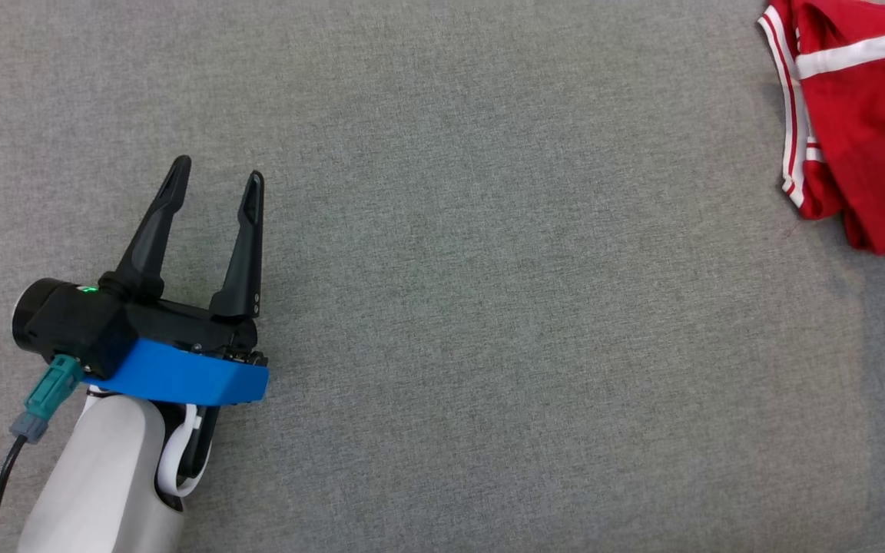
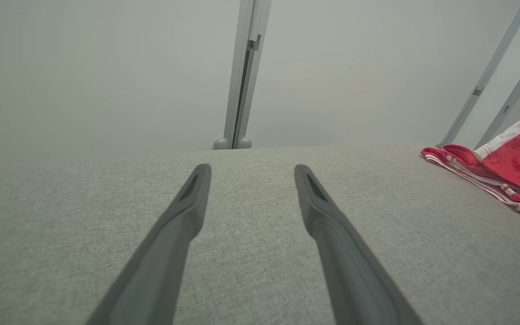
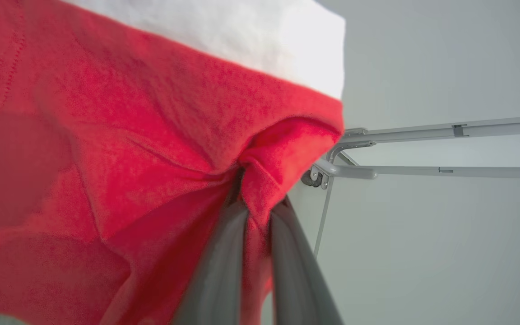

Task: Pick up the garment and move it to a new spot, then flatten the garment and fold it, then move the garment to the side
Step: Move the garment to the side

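A: Where's the garment (image 1: 865, 115)?
B: Far right corner of the bench (image 1: 488, 346), with a fold pinched tight in the right claw (image 3: 256, 205). The left claw (image 1: 218, 170) gapes wide, empty.
A: Advice?
B: Lift until the hem clears, then carry it toward the bench's middle.

Grey woven fabric surface (image 1: 488, 346) lies flat and even; at its far edge an upright pale metal post (image 2: 244, 72) stands before a plain pale wall (image 2: 84, 67); two slim grey rails (image 3: 445, 131) meet at a corner bracket (image 3: 316, 176).
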